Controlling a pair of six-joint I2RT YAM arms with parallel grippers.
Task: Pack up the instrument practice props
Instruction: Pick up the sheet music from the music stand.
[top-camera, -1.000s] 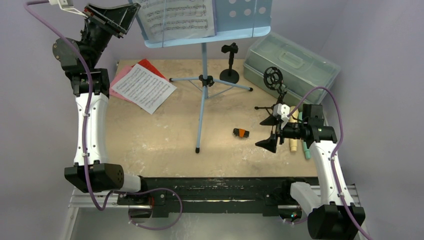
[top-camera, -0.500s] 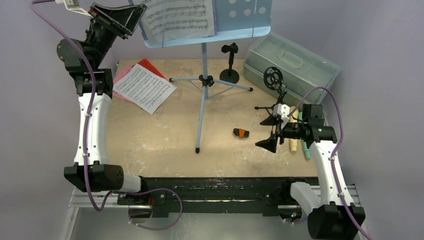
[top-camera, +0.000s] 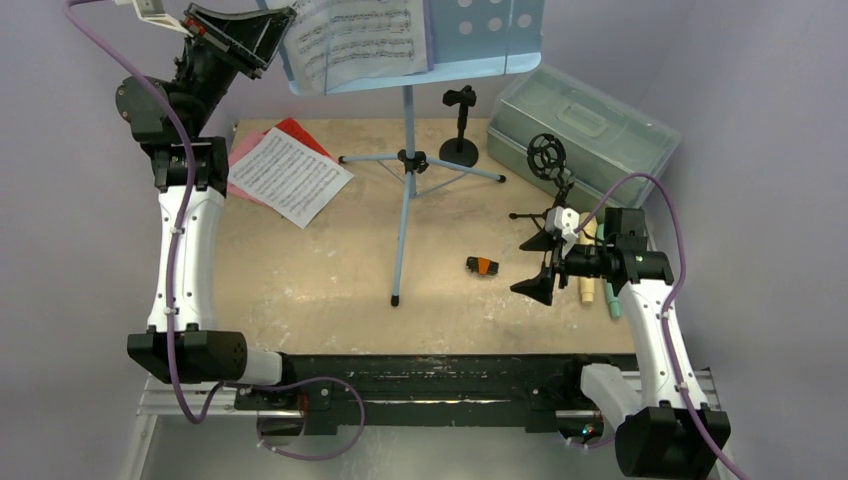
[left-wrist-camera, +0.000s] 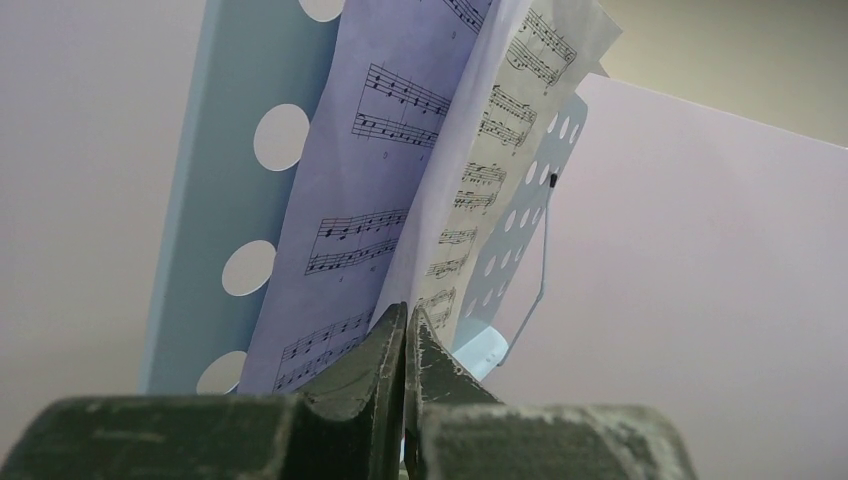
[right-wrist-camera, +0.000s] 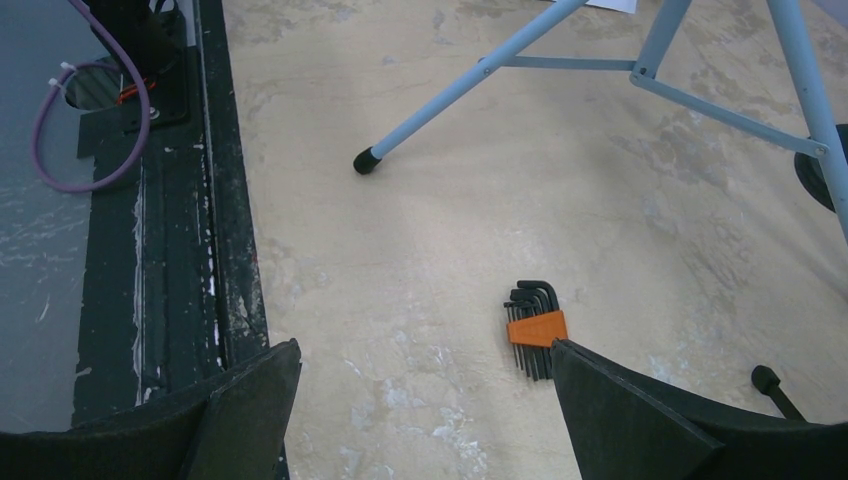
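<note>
While the left tool (left-wrist-camera: 405, 318), at upper left, is pinched shut on a music page (top-camera: 365, 35) resting on the pale-blue rack (top-camera: 480, 48), the right tool (top-camera: 535, 266) hangs wide open over the bench (top-camera: 330, 260) at lower right.

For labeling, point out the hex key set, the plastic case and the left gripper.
hex key set (right-wrist-camera: 537, 328), right wrist view, orange holder.
plastic case (top-camera: 585, 128), top view, lid.
left gripper (left-wrist-camera: 405, 315), left wrist view, between fingertips.
</note>
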